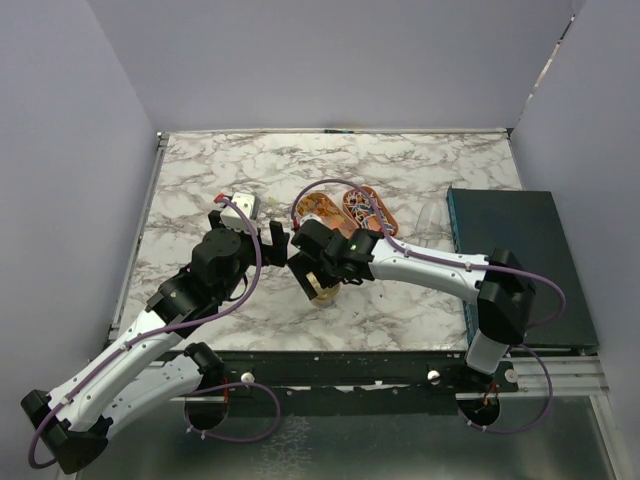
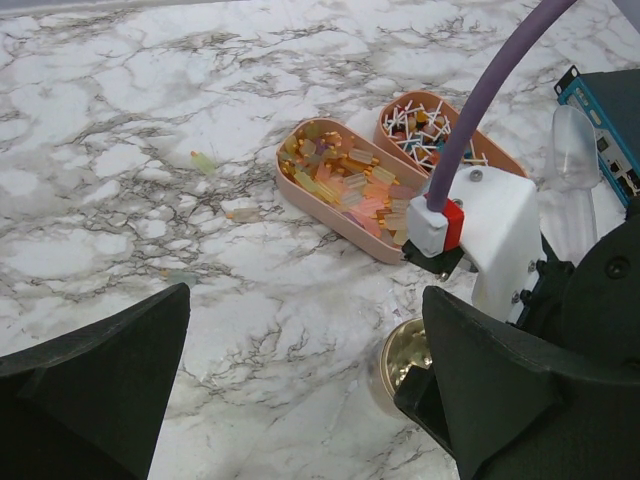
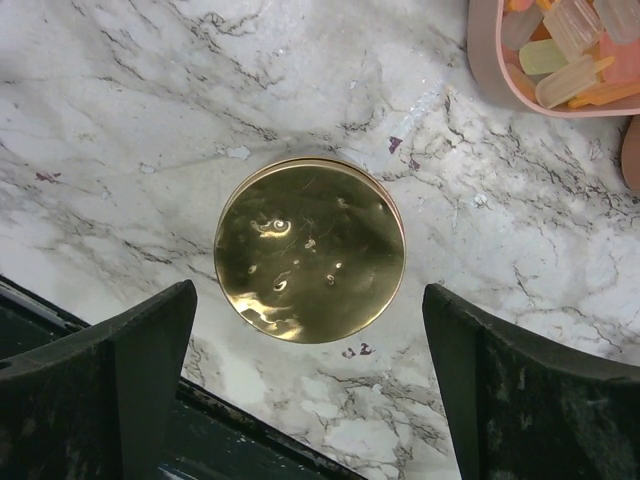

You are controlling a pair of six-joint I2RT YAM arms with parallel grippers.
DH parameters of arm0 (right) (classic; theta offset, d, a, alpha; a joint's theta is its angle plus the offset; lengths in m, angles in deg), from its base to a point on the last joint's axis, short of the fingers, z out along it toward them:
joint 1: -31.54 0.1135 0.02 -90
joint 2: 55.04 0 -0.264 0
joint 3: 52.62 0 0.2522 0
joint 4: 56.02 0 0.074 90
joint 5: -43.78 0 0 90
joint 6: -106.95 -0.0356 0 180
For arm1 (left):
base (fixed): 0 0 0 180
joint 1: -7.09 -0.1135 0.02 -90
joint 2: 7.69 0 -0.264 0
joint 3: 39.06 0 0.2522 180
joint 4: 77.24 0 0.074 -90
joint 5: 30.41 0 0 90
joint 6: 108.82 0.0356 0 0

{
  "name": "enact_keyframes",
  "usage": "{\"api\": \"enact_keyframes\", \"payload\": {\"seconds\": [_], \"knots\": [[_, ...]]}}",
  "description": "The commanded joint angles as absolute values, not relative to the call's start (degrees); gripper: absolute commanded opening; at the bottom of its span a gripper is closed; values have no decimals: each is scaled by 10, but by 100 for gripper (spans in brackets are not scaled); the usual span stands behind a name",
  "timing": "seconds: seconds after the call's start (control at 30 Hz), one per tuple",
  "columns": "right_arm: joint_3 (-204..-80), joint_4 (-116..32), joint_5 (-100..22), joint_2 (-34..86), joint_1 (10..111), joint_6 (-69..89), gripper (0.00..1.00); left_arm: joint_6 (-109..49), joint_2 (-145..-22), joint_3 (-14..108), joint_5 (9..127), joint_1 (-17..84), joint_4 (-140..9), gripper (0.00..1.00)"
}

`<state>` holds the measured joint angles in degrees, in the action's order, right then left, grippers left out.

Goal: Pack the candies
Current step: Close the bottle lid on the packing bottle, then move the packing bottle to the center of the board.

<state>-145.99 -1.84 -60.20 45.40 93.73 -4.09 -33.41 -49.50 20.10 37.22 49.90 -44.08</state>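
Both open, empty: R gripper (image 3: pixel 308 295) hangs over gold lid (image 3: pixel 310 250), L gripper (image 2: pixel 305 300) near candies (image 2: pixel 345 185). I think best: centre R on lid, descend straight, close gently.

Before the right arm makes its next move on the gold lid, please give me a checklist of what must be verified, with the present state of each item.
1. Right gripper jaws open: ok.
2. Gold lid centred between those jaws, flat side up: ok.
3. Left gripper jaws open and empty: ok.
4. Orange-yellow candies and mixed candies lie inside the trays: ok.
5. No candy outside the trays: not ok, loose candies lie on the table.
6. Lid sits on a jar: cannot tell.
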Motion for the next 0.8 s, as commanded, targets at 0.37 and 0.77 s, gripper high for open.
{"api": "enact_keyframes", "payload": {"seconds": [0.37,0.77], "knots": [[-1451,-34,-618,450,942,-52,62,-340,-493,194,368,497,-445,99],[-1392,-49,-592,482,942,-72,58,-339,-494,194,368,497,-445,99]]}}
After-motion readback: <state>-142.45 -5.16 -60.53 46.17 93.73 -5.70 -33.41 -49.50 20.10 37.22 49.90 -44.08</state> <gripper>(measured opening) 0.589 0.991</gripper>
